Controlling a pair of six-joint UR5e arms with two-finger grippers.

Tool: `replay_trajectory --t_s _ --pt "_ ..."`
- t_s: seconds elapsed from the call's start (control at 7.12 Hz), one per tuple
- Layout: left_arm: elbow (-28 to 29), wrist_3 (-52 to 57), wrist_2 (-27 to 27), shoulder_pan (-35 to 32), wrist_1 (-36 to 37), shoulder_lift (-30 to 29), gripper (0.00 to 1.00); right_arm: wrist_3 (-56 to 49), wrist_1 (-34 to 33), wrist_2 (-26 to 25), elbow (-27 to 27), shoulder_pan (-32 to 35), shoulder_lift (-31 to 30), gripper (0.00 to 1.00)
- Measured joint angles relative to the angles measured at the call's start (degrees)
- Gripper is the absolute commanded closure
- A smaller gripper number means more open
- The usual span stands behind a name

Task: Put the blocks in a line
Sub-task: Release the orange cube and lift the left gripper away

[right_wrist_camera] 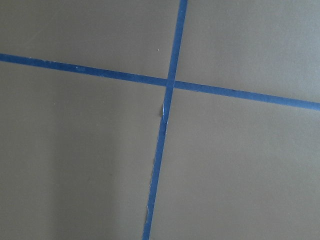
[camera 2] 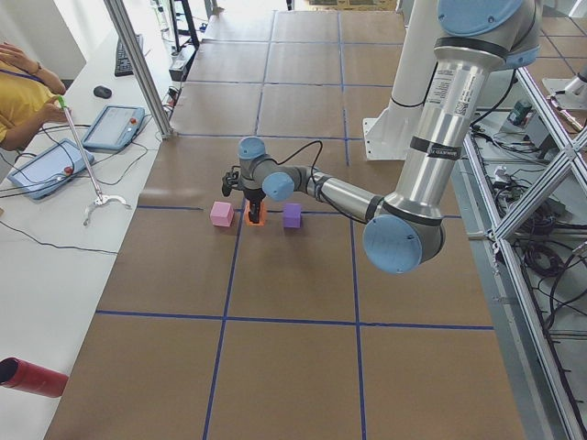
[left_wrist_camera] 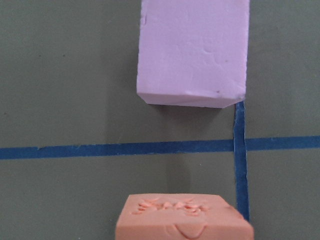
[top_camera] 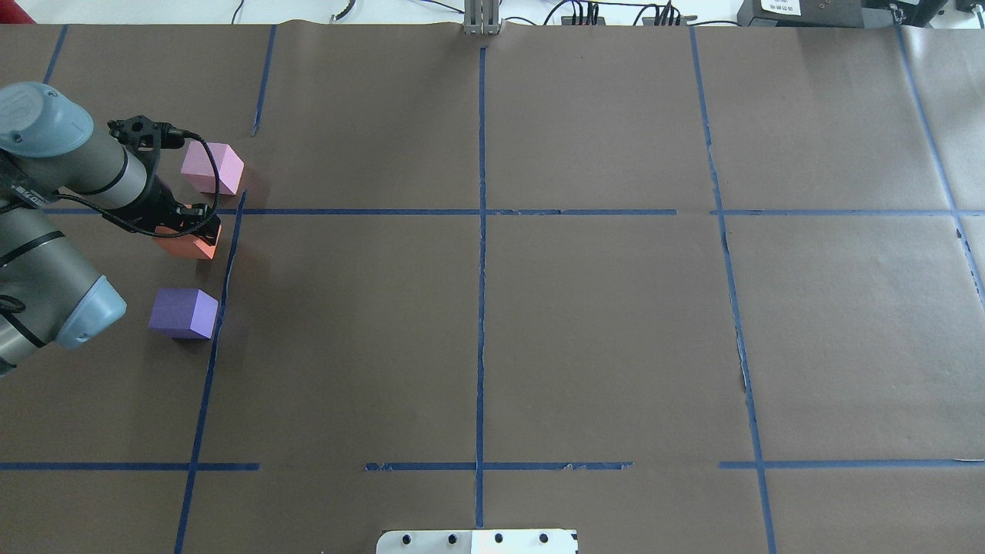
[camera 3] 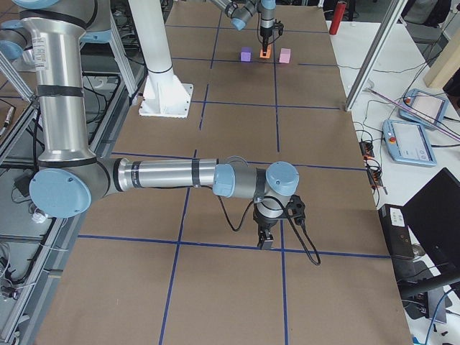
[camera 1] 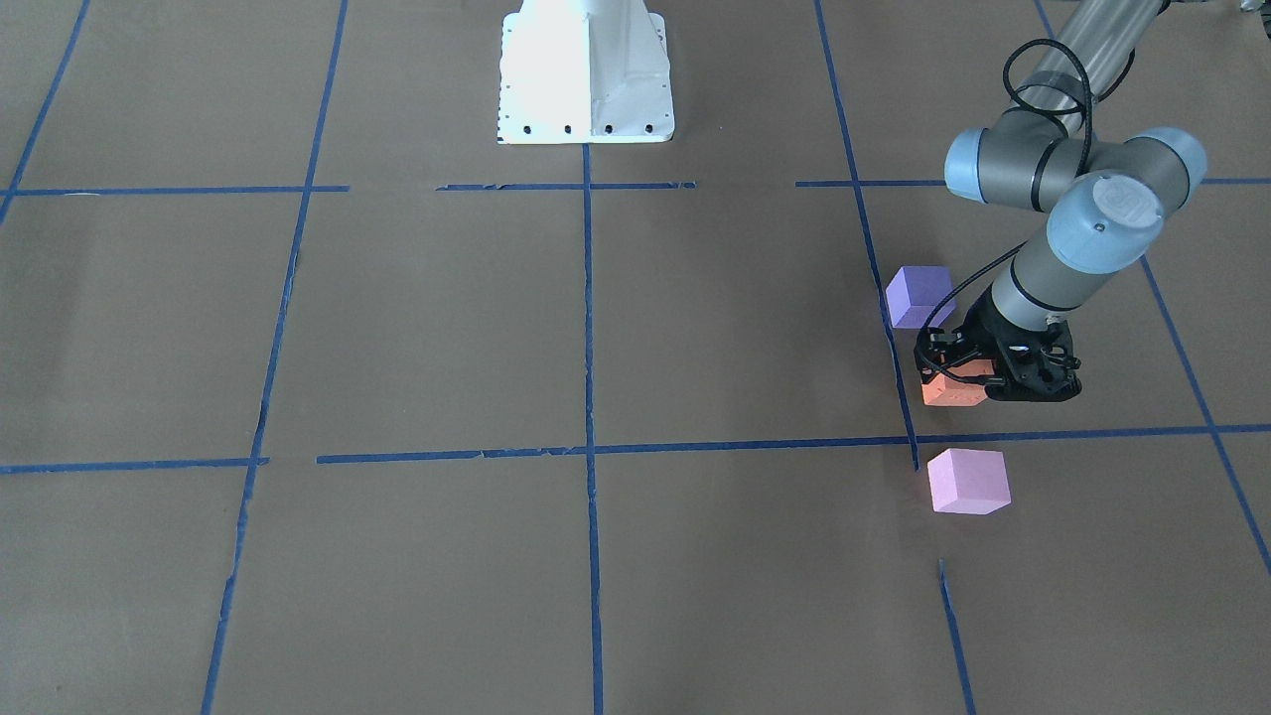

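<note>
Right arm first, nearest in the right-end view: its tool [camera 3: 264, 241] hangs low over a crossing of blue tape, well apart from the work. The wrist camera there shows only paper and tape, so I cannot tell whether its jaws are wide or narrow. All three blocks sit at the far, left end of the table [top_camera: 600, 331], strung out beside one blue tape line [top_camera: 223, 285]. Nearest the robot is the purple block [top_camera: 183, 313], resting free. Next out is the orange block [top_camera: 192, 245], with the left tool [top_camera: 185, 225] straight down over it. The block is held just above the paper, and its dimpled top fills the bottom of the left wrist view. The fingers show at the orange block, and the tool is still clamped on it. Farthest out is the pink block [top_camera: 212, 168], just past the cross tape and free. Judgement: this is the placing of the middle block, and the row is nearly made, with the gaps roughly even. Next move, as I read it: set the block down, open the jaws wide, then lift straight up, slowly. Light foam could cling to a finger and drag the orange block off the line. After that, check the pink block's alignment from overhead.
</note>
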Motion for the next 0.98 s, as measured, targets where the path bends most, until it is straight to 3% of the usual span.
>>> replay_trajectory --t_s 0.42,0.7,0.98 --pt "-0.31 0.61 -0.42 -1.35 -0.14 0.71 0.01 0.00 0.00 0.00 0.00 0.00 0.00 0.00" --pt "-1.35 3.26 -0.42 -7.48 0.75 0.89 0.01 0.00 0.00 0.00 0.00 0.00 0.00 0.00" --pt "-2.45 17.84 -1.02 -16.43 5.91 1.70 0.00 0.00 0.00 0.00 0.00 0.02 0.00 0.00"
